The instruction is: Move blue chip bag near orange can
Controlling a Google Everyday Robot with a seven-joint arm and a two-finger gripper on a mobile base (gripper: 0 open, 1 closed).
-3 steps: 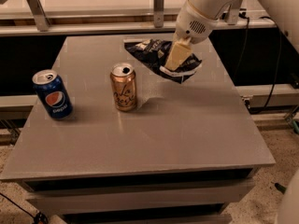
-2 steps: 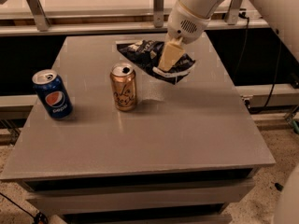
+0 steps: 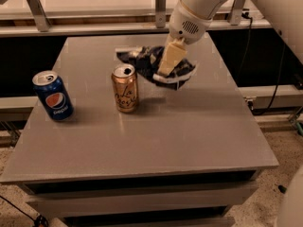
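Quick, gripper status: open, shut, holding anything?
Gripper: opening, letting go of the crinkly dark navy chip bag, just right of the copper-orange metallic can.

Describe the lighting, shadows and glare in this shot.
Camera view: warm, fairly dim light; the grey table shows a soft sheen, no harsh glare. The orange can throws a faint shadow to its right. The blue chip bag, under the opening gripper just behind that can, darkens the tabletop beneath it. The Pepsi can glints at its rim.
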